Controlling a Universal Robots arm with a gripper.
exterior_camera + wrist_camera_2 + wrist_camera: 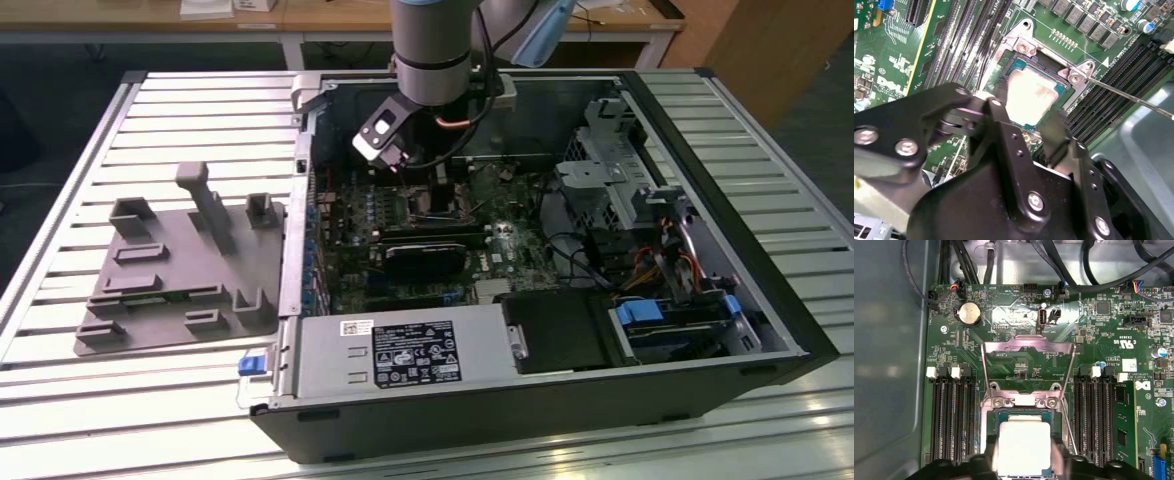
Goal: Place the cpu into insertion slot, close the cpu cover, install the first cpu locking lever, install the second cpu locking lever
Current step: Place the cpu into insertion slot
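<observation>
Cpu [1021, 447] rests at the insertion slot [1026, 412], not gripped, the claw [1025, 116] open around it; the cpu cover [1029, 343] stands raised behind the slot, leaving it clear.

the cpu [1021, 447], a small flat square chip, has a dull silver-grey metal top, smooth and matt. the cpu cover [1029, 343], a thin square frame plate, is bright bare metal with a soft sheen, like the silvery metal rim of the insertion slot [1026, 402]. the green circuit board [1019, 315] looks lacquered and faintly glossy; its long black memory slots [949, 420] are plain plastic. the round coin cell [968, 313] is polished metal. the gripper [1026, 117] is matt black, with shiny steel screw heads [1035, 201]. in the exterior view, the slatted metal table [134, 130] gleams, the grey moulded fixture [174, 270] is matt plastic, and the desk [334, 15] is pale wood.
</observation>
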